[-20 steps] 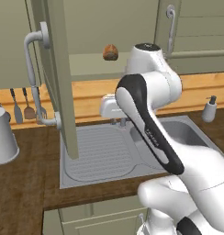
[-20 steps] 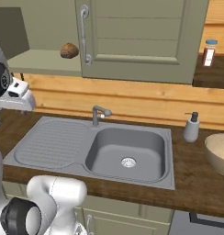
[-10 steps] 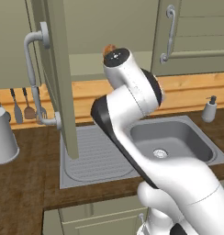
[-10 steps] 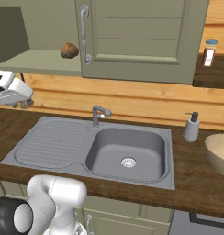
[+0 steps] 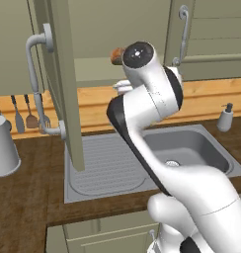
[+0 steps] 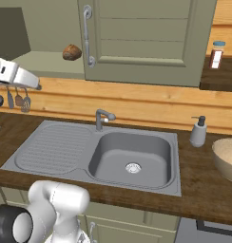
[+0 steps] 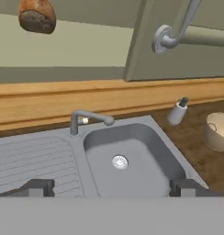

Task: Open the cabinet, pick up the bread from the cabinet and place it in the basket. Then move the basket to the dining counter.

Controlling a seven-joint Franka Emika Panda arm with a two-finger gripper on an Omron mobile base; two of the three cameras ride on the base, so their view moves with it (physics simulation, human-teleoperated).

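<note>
Likely bread (image 6: 72, 52) handling light, crusty outside, soft within; judging best hold across its short middle, gentle squeeze. Looking small, rounded, golden-brown, darker underside. Sitting on cabinet (image 5: 95, 69) shelf, door (image 5: 60, 79) standing open. Claw (image 7: 111, 187) gaping wide, gripping nothing, hovering over sink (image 6: 132, 154).

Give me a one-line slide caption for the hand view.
Open gripper above the sink, bread waiting on the open cabinet's shelf.
</note>
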